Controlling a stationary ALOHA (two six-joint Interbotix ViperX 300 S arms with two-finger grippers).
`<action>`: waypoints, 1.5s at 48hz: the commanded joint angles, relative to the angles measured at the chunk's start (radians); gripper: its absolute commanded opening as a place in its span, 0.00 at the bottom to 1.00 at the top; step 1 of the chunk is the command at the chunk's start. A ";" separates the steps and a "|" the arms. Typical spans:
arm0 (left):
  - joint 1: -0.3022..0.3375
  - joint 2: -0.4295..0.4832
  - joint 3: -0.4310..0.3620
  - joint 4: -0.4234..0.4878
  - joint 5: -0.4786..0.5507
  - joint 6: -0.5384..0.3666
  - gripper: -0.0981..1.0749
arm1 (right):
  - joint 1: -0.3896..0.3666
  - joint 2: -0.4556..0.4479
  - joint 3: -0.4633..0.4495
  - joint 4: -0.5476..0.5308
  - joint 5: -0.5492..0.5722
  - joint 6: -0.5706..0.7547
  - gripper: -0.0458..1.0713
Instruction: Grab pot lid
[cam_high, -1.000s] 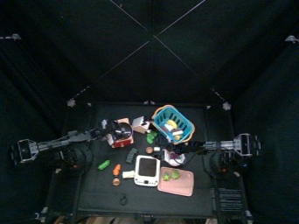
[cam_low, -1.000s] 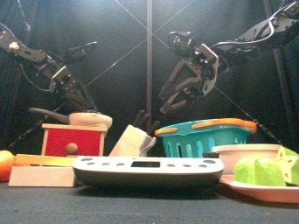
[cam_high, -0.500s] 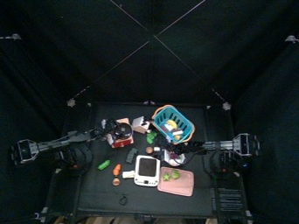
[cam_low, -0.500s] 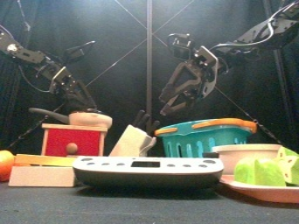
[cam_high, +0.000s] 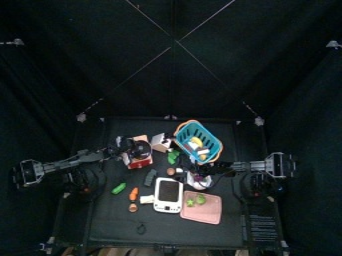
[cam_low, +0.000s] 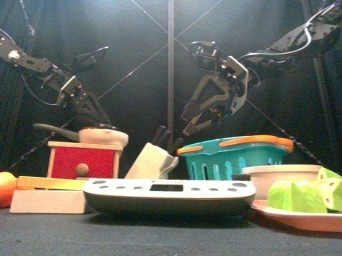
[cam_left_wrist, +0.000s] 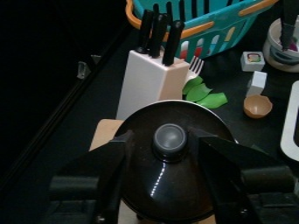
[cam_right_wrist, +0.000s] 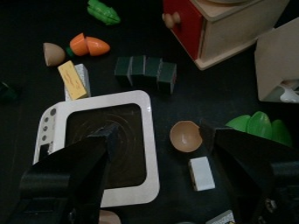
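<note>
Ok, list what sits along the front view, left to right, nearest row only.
Orange fruit → tan and yellow blocks → white scale → plate of green pieces.

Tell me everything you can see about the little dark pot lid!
The pot lid is small, round and dark, shiny like metal, with a round grey knob in its middle. It lies flat, knob up, on top of something tan. The left gripper hangs right over it with a wide-open jaw on each side; I cannot tell if they touch it. Behind it stand a white knife block and a blue basket.
</note>
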 joint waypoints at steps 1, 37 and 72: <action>0.003 0.000 -0.011 -0.003 -0.012 0.000 0.77 | -0.003 -0.017 -0.025 0.000 -0.003 -0.002 0.95; 0.003 0.043 -0.012 -0.028 -0.006 0.000 0.74 | -0.003 -0.017 -0.021 0.002 -0.003 -0.002 0.95; -0.021 -0.101 0.003 -0.048 -0.014 -0.002 0.60 | -0.003 -0.014 -0.021 0.002 -0.003 -0.002 0.95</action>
